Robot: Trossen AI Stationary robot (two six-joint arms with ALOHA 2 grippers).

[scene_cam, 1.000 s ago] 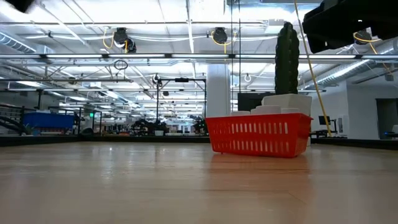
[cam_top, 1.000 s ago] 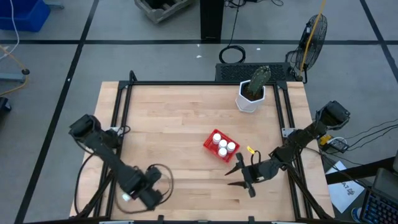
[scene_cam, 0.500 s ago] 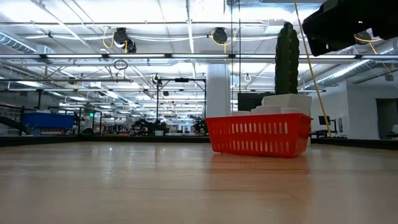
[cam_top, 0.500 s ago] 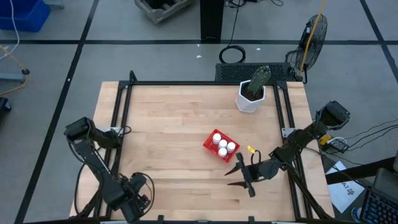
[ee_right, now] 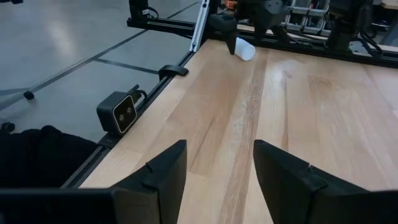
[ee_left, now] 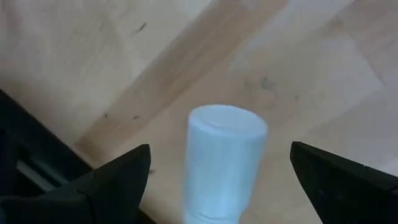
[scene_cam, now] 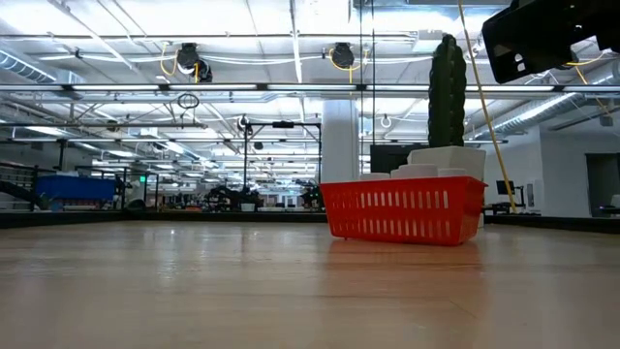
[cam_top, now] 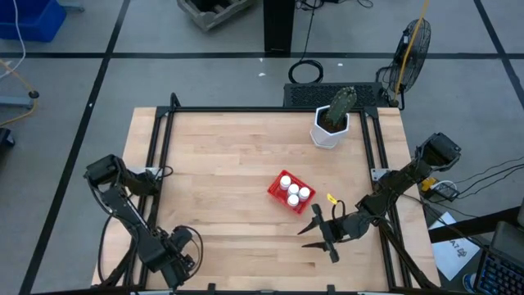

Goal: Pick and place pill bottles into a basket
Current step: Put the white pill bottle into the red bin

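Already, the red basket (cam_top: 290, 192) sits near the middle of the table (cam_top: 221, 172), square with mesh-like sides, and four pill bottles (cam_top: 293, 192) stand in it, showing as round white caps from above. In the low view the basket's slatted red wall (scene_cam: 404, 210) hides all but the white tops (scene_cam: 412, 171) poking over its rim. A further loose bottle (ee_left: 219, 162), a plain white cylinder, lies on the wood far from the basket, at the table's near left corner; its lower end is cut off in the left wrist view. The left gripper (ee_left: 217, 180) hovers over it with fingers spread wide on either side, touching nothing; from above that gripper (cam_top: 169, 260) hides the bottle. The right gripper (cam_top: 317, 232) hangs just beside the basket, toward the near right edge, fingers partly parted and empty. Beyond the basket, a white pot (cam_top: 329, 127) with a green plant (cam_top: 341, 105) stands at the far edge.
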